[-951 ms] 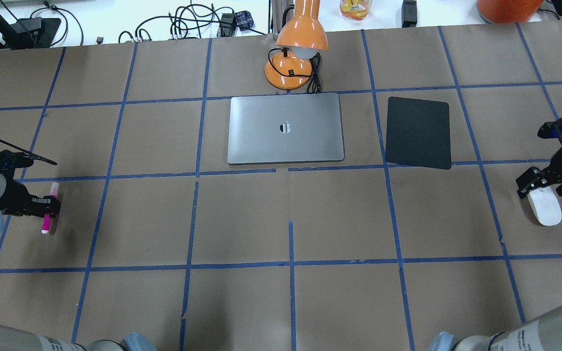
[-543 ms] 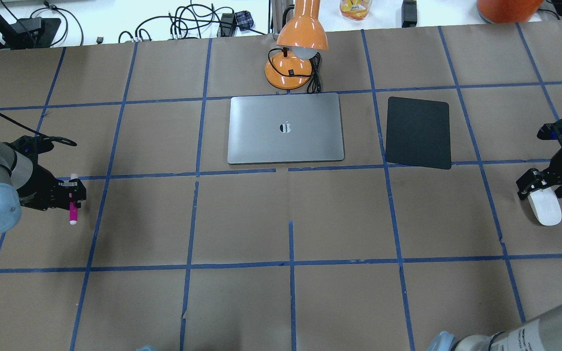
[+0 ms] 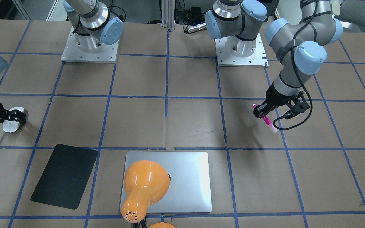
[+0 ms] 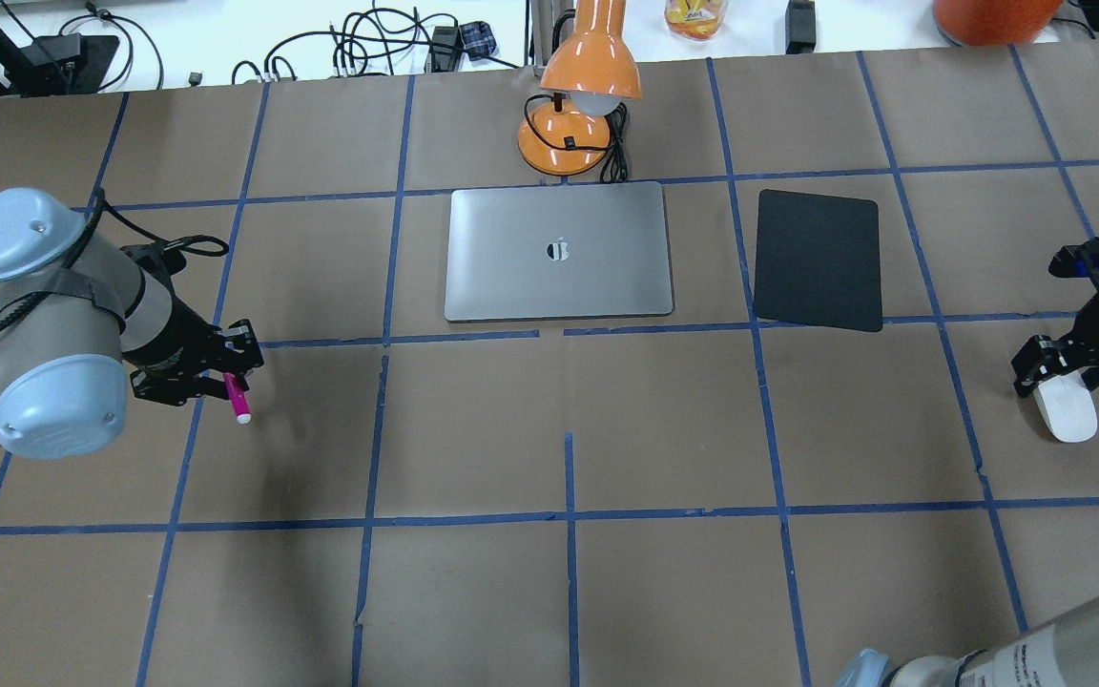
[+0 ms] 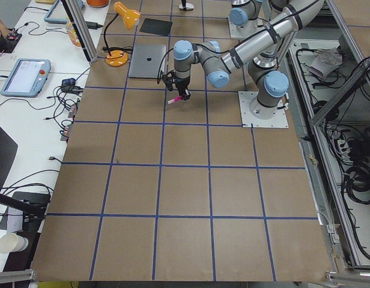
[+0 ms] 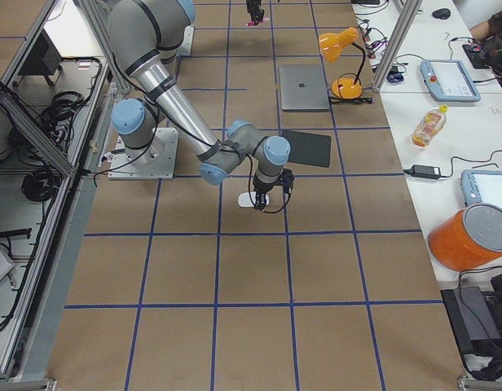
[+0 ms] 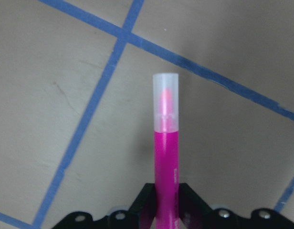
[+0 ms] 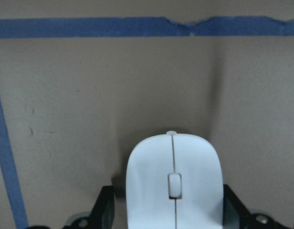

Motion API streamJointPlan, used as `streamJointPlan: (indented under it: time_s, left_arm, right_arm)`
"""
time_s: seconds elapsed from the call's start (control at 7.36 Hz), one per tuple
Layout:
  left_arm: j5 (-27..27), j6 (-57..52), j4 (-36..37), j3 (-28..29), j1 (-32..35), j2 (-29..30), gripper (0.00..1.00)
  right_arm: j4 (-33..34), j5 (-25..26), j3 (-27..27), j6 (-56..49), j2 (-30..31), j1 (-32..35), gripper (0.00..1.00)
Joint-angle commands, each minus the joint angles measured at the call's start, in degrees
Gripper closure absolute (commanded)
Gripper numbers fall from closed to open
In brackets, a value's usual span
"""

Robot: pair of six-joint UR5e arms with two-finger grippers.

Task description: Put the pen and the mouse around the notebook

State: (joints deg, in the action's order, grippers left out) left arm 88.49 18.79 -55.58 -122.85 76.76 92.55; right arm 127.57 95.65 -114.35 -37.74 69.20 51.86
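Since bound for spots beside the notebook (image 4: 559, 286), gripped or about to be: pen (image 4: 237, 401) pinched in the left claw (image 4: 230, 377), held level, clear of the desk (image 4: 473, 429), well left of it; mouse (image 4: 1067, 417) between the right claw's closing fingers, low, far right.

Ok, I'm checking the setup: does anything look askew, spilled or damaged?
Only the black mat beside the laptop: it lies slightly turned against the tape grid, while the laptop sits square. Nothing looks spilled or broken.
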Motion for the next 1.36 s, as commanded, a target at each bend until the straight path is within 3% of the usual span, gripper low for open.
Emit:
streamJointPlan:
  time_s: [0.0, 0.14, 0.27, 0.54, 0.81, 1.22]
  left_arm:
    - [0.0, 20.1, 0.2, 0.8, 11.2, 1.7, 1.0]
    - [-0.8, 29.7, 0.6, 1.4, 16.0, 3.4, 1.0]
    - [-1.0, 39.6, 1.2, 2.8, 19.2, 5.7, 1.0]
    - [-3.1, 56.8, 0.8, 7.9, 28.3, 9.6, 1.0]
    - [-3.5, 74.3, 0.7, 10.5, 31.8, 14.2, 1.0]
    - [-14.4, 91.7, -2.1, 21.1, 36.6, 23.3, 1.0]
  right_arm:
    - [-0.2, 0.1, 0.0, 0.0, 0.1, 0.0, 0.31]
    - [-0.3, 0.1, 0.0, 0.1, 0.1, 0.0, 0.45]
    - [-0.4, 0.1, 0.1, 0.1, 0.2, 0.0, 0.52]
    - [-0.6, 0.2, 0.4, 0.3, 0.7, 0.0, 0.52]
    - [-0.5, -0.2, 2.1, 2.2, 1.1, 0.7, 0.52]
    - [-3.3, -0.9, 8.9, 12.2, 0.2, 9.2, 0.52]
